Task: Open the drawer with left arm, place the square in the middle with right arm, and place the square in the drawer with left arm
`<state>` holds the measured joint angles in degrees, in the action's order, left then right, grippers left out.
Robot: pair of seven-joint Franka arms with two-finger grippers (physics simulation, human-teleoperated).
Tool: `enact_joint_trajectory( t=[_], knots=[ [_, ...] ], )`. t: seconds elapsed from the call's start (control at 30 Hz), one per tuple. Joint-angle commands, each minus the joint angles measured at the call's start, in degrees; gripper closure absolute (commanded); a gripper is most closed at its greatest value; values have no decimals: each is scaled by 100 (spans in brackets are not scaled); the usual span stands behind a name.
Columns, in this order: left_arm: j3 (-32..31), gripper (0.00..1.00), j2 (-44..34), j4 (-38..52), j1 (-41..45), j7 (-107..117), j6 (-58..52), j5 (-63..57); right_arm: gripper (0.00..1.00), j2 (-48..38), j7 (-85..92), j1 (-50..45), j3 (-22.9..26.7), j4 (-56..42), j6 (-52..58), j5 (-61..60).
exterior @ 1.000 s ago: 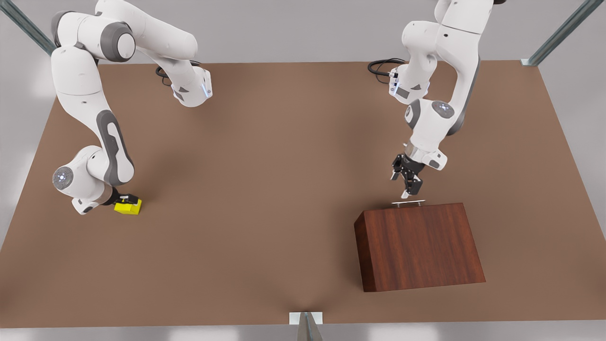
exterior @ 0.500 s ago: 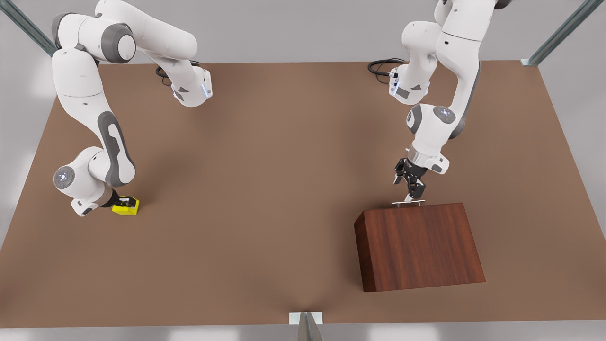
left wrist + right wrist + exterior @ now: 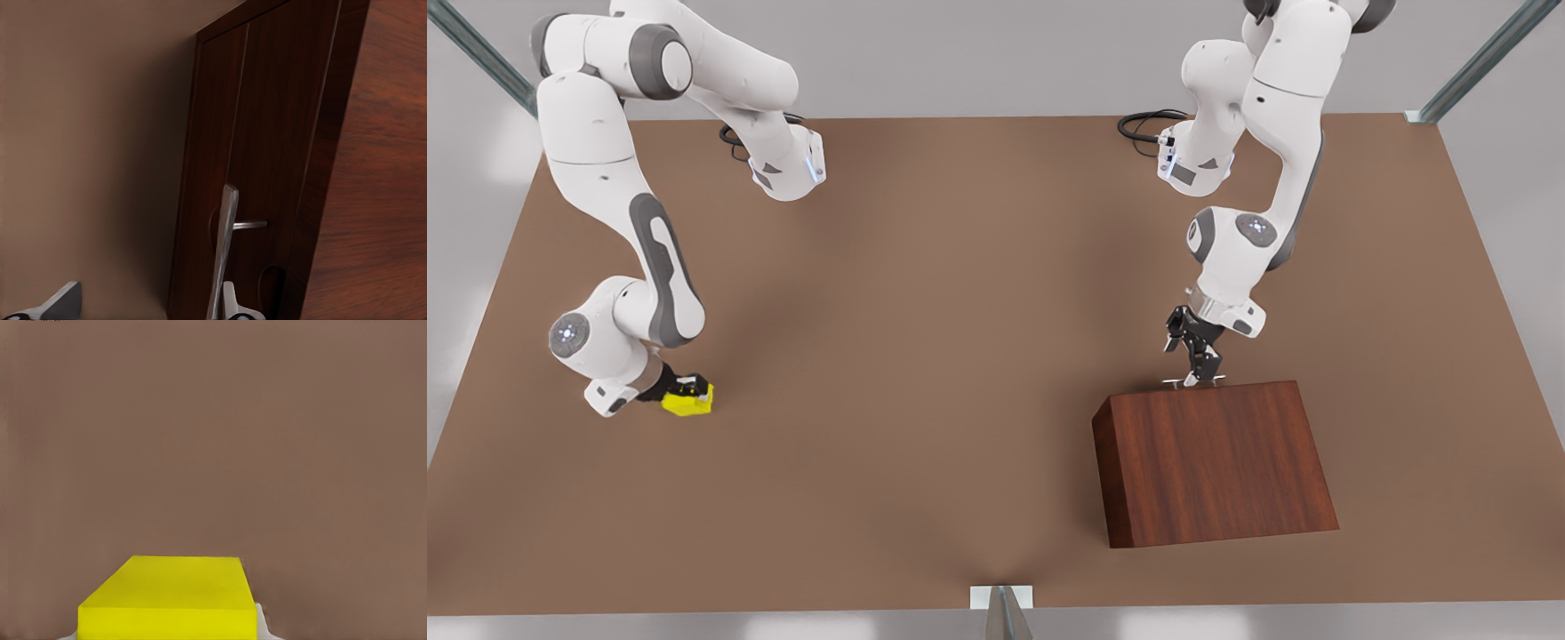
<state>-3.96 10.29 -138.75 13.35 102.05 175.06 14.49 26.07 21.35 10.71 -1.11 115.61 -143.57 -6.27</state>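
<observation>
The yellow square (image 3: pixel 687 402) sits low over the table at the front view's left, with my right gripper (image 3: pixel 680 392) shut on it. In the right wrist view the square (image 3: pixel 170 597) lies between the pale fingertips (image 3: pixel 261 621). At the front view's right, the drawer (image 3: pixel 267 133) is closed in the wooden cabinet (image 3: pixel 1214 462). Its silver handle (image 3: pixel 1193 382) pokes out at the cabinet's far edge. My left gripper (image 3: pixel 1197 372) is down at the handle (image 3: pixel 224 253) and open, with one finger (image 3: pixel 232 303) right beside the bar and the other (image 3: pixel 61 303) well off it.
The middle (image 3: pixel 925 356) of the brown tabletop is bare between the two arms. Black cables (image 3: pixel 1143 124) lie by the arm bases at the far edge. Metal frame struts (image 3: pixel 1476 62) stand at the table's corners.
My right gripper has carried the square a short way toward the front view's right. My left gripper has dropped closer to the drawer handle.
</observation>
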Motion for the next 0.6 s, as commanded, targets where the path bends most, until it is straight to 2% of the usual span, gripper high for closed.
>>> enact_joint_trajectory(
  t=[0.0,0.13,0.2,0.33,0.4,0.43,0.5,0.57],
  knots=[
    [0,0,17,-3,1,-18,20,1,29,-14,-1606,-191,-39,-3,171,99],
    [0,0,35,-30,1,-18,-7,10,29,65,-2521,-939,-47,-223,171,143],
    [0,0,-35,-65,1,-27,-95,10,29,39,-2425,-1220,-56,-258,171,635],
    [9,0,-176,-162,-7,-62,-279,18,29,30,-2355,-1422,-908,-442,162,1163],
    [53,0,-246,-276,-7,-71,-323,18,29,74,-2354,-1721,-1049,-592,171,1601],
    [53,0,-247,-285,-7,-71,-323,18,29,179,-2355,-1984,-1067,-811,215,2006],
    [53,0,-396,-434,-7,-71,-376,18,29,732,-2319,-2696,-1058,-1945,1155,2208],
    [53,0,-475,-486,-7,-71,-507,18,29,1093,-2012,-3075,-1049,-2516,1296,2297]
  ],
)
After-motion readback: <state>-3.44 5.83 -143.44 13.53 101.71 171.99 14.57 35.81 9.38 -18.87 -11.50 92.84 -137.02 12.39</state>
